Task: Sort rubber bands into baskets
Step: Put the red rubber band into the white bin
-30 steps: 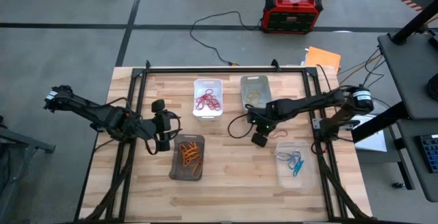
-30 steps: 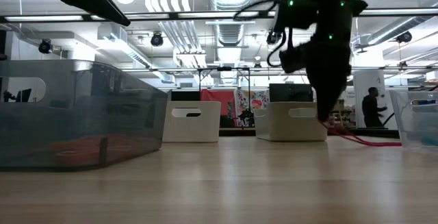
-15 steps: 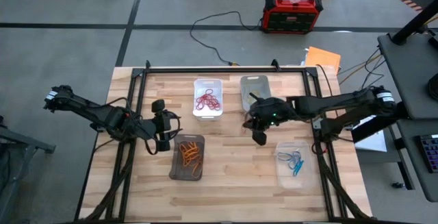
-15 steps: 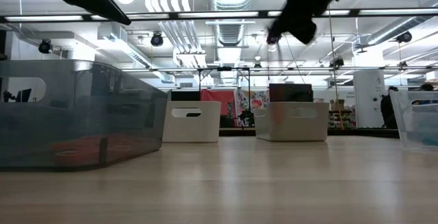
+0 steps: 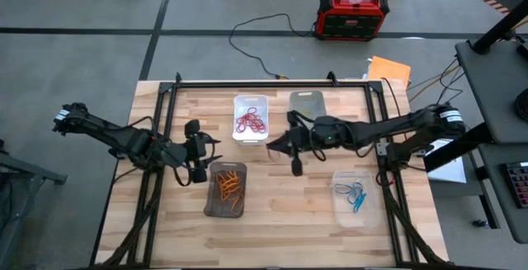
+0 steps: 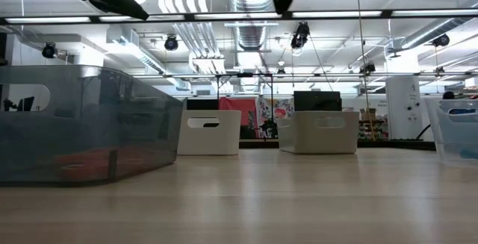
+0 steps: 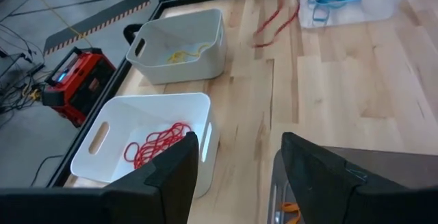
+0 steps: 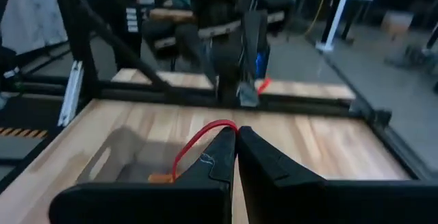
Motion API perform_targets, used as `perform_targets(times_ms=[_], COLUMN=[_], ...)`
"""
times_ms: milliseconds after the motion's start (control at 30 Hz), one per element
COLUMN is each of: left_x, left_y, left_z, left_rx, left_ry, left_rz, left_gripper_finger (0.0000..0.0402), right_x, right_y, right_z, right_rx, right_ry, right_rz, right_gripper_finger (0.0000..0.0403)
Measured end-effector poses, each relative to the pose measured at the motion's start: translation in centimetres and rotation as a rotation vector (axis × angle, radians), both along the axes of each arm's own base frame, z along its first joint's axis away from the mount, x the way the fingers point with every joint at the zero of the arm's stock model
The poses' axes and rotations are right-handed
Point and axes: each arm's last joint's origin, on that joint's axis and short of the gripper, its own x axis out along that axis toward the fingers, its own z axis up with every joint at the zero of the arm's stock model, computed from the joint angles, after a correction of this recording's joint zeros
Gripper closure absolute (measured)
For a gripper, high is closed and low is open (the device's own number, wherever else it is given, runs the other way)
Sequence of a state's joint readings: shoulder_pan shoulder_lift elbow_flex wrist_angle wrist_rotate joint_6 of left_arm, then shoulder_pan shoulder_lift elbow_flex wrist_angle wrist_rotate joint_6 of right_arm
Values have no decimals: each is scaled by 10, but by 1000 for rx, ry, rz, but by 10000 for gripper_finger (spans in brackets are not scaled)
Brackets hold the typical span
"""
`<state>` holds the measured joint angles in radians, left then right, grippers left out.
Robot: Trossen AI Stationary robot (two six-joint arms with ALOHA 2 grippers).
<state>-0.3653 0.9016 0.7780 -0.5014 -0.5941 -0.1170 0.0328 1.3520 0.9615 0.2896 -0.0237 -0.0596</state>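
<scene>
While hidden overhead, red band (image 8: 205,136) pinched.

No lettering, label, brand, number or sign can be read anywhere in these views; the red-black box (image 5: 353,14) on the floor and the far posters (image 6: 263,113) in the room carry only illegible marks

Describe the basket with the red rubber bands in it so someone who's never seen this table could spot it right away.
On the wooden table, look along the far edge, the side nearest the red-black box on the floor. Two baskets sit there side by side; it is the white basket, the one toward the left arm. Unlike the light grey basket beside it, it holds a tangle of red rubber bands.
</scene>
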Motion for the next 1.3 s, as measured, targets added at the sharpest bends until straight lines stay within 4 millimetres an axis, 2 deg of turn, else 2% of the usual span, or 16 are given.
perform_targets(times_ms=[133, 367, 567, 667, 800, 1033, 1133, 1300], left_x=[1, 2, 5, 7, 11, 14, 14, 14], left_y=[0, -1, -2, -3, -4, -5, -6, -6], left_z=[0, 1, -2, -4, -7, -10, -10, -10], left_rx=[-9, -28, -25, -26, -20, -8, -8, -7], left_ry=[-11, -30, -16, -9, 6, 22, 23, 23], left_rz=[2, 10, 12, 15, 15, 12, 12, 12], left_gripper_finger=[208, 208, 208, 208, 208, 208, 208, 208], right_x=[18, 59, 95, 107, 114, 114, 112, 112], right_y=[-10, -37, -65, -77, -85, -86, -87, -88], right_z=[-5, -9, -29, -44, -53, -53, -54, -55], right_rx=[-57, -203, -217, -187, -161, -94, -64, -40], right_ry=[-66, -46, 108, 248, 411, 479, 501, 509], right_rz=[-37, -289, -370, -454, -523, -616, -624, -611], right_gripper_finger=[394, 394, 394, 394, 394, 387, 369, 315])
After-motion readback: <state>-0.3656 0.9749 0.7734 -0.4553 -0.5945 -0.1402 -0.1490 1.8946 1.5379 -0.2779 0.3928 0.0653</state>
